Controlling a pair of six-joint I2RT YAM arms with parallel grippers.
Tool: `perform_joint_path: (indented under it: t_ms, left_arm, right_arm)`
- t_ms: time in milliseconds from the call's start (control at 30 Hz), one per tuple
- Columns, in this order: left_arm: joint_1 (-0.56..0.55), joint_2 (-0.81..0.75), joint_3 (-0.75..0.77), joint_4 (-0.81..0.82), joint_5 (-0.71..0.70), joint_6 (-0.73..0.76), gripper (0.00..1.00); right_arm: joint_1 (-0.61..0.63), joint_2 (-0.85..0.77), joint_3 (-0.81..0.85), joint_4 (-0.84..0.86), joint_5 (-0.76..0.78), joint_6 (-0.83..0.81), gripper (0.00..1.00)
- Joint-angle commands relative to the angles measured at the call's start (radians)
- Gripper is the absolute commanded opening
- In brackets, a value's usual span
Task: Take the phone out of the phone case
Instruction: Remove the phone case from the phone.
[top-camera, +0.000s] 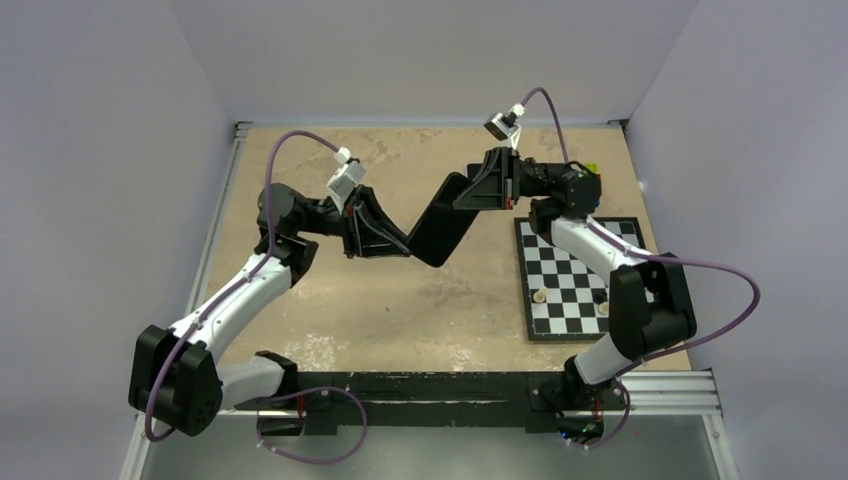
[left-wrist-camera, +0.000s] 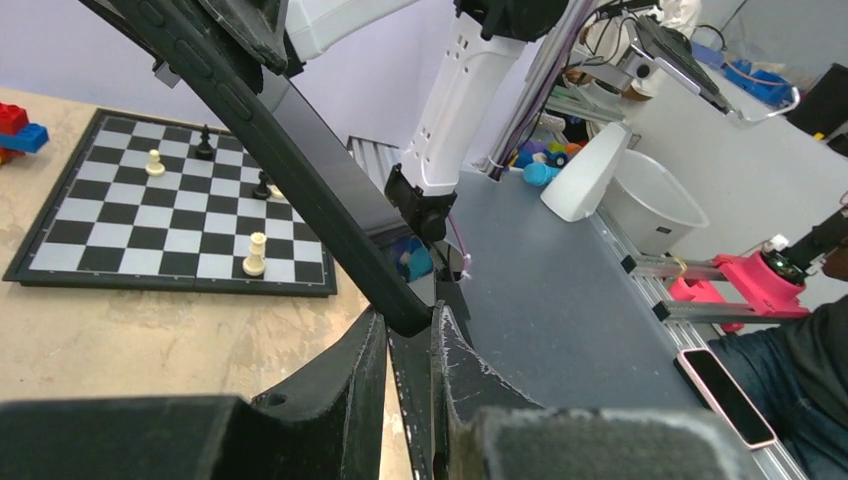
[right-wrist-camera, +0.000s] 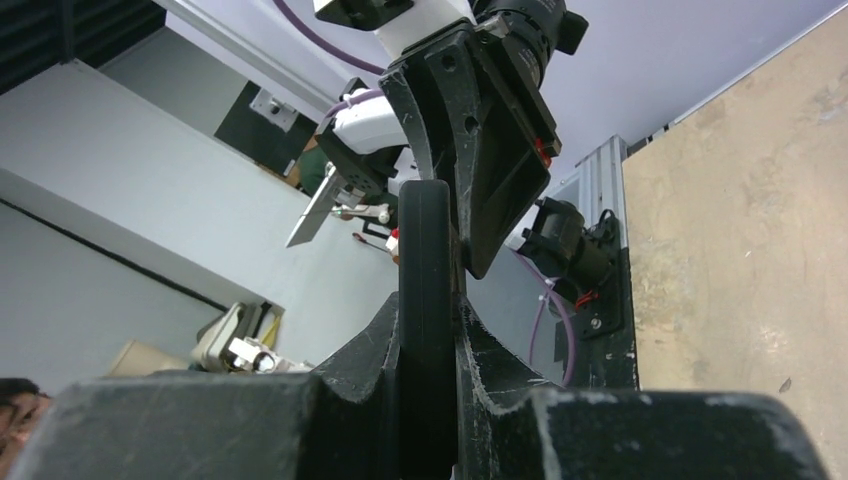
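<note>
A black phone case is held slantwise in the air above the middle of the table, one gripper at each end. The phone is not distinguishable from the case in the top view. In the left wrist view a glossy dark face shows beside the case's buttoned edge. My left gripper is shut on the lower left corner. My right gripper is shut on the upper right end, and the slab stands edge-on between its fingers.
A chessboard with several pieces lies on the table's right side, under the right arm. Coloured toy bricks sit behind it. A metal rail runs along the near edge. Grey walls close in on three sides.
</note>
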Motion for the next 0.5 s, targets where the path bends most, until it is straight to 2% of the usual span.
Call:
perform_joint_path:
  t_ms: [0,67,233,467]
  left_arm:
    - [0.026,0.080,0.000,0.060,-0.030,0.093,0.00]
    - [0.026,0.088,0.014,0.009,-0.058,0.132,0.00]
    - [0.025,0.081,0.070,-0.329,-0.193,0.373,0.00]
    - [0.023,0.059,0.054,-0.238,-0.171,0.389,0.00]
  right_arm:
    - [0.056,-0.061,0.022,0.335,0.145,0.314,0.00]
    - [0.057,-0.068,0.031,0.334,0.142,0.322,0.00]
    - [0.066,-0.087,0.063,0.334,0.152,0.337,0.00]
    - [0.079,-0.095,0.062,0.334,0.169,0.352,0.00]
